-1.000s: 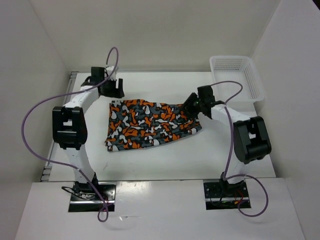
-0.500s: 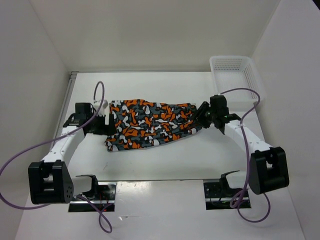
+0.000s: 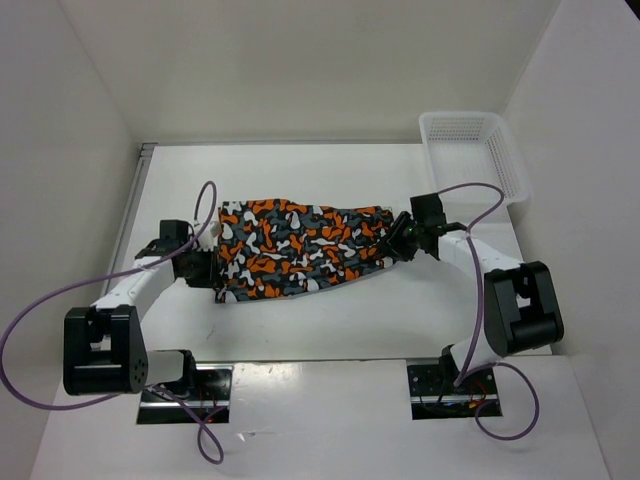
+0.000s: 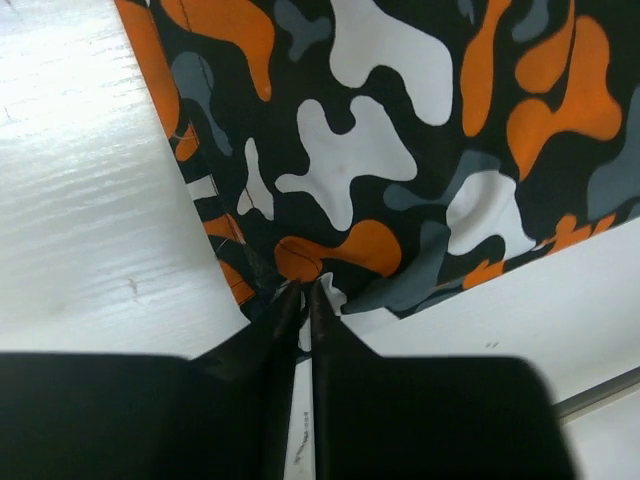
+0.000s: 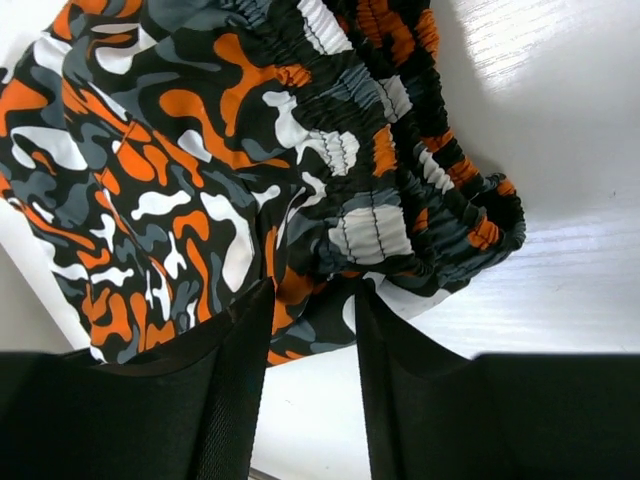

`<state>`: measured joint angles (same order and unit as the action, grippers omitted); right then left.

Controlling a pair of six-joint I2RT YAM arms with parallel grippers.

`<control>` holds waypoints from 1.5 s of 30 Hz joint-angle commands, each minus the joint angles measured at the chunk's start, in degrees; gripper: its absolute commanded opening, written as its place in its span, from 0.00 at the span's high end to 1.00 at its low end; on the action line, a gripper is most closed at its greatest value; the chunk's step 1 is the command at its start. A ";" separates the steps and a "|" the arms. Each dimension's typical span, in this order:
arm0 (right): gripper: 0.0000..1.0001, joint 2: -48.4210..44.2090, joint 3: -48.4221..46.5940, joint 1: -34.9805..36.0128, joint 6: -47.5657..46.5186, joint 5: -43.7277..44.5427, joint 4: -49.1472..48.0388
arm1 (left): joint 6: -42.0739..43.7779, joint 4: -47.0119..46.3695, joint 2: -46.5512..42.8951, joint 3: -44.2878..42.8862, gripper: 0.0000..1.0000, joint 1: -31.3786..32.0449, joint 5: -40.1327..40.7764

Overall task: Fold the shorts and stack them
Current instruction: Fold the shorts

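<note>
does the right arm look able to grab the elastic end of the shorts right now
Probably yes: the right gripper is open and straddles the gathered end of the shorts, with nothing else in the way.

Beyond the left fingers (image 4: pixel 270 340), the shorts (image 4: pixel 400 150) run off the top and right edges. Between the right fingers (image 5: pixel 235 380) the fabric's lower edge is hidden; grip uncertain.

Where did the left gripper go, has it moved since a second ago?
Yes. The left gripper came from near the back edge of the table toward the near edge, to the near-left corner of the shorts.
</note>
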<state>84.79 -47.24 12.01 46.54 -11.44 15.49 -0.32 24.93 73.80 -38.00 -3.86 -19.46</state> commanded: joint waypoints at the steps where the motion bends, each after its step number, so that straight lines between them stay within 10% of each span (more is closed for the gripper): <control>1: 0.58 0.99 -1.36 0.03 0.65 0.19 -3.62 | 0.32 -1.20 -0.93 -0.40 0.94 -0.19 -0.76; 5: 0.65 3.53 -3.20 0.03 0.65 0.72 -4.76 | 0.32 1.18 -3.13 -3.74 1.00 -0.19 -0.75; 9: 0.99 4.77 -4.88 0.03 0.65 0.72 -3.45 | 0.32 4.76 -6.37 -7.26 1.00 -0.19 -2.16; 22: 1.00 -17.55 9.09 0.03 4.34 1.60 6.93 | 0.32 14.97 -21.93 -3.76 1.00 -0.19 -10.07; 24: 0.90 -17.56 10.68 0.03 5.05 2.21 6.93 | 0.32 15.50 -24.49 0.54 0.85 -0.19 -10.07; 26: 0.73 -16.51 10.68 0.03 5.05 2.74 6.93 | 0.32 14.54 -25.02 2.13 0.19 -0.19 -11.91; 28: 0.56 -16.50 9.11 0.03 5.05 2.22 8.33 | 0.32 14.54 -25.02 1.01 0.08 -0.19 -11.39; 29: 0.33 -17.98 8.49 0.03 5.05 2.21 9.46 | 0.32 14.01 -24.50 -0.05 0.07 -0.19 -10.69; 32: 0.12 -21.85 5.77 0.03 5.66 4.57 10.09 | 0.32 10.95 -21.25 -4.97 0.07 -0.19 -9.63; 45: 0.06 -5.26 1.89 -7.78 2.59 7.05 3.24 | 0.32 -9.88 5.89 -9.73 0.19 3.24 -6.02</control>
<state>79.35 -44.56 5.50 50.89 -4.89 21.08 -0.25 22.22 75.55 -45.12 -1.39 -26.15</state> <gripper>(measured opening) 0.934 0.808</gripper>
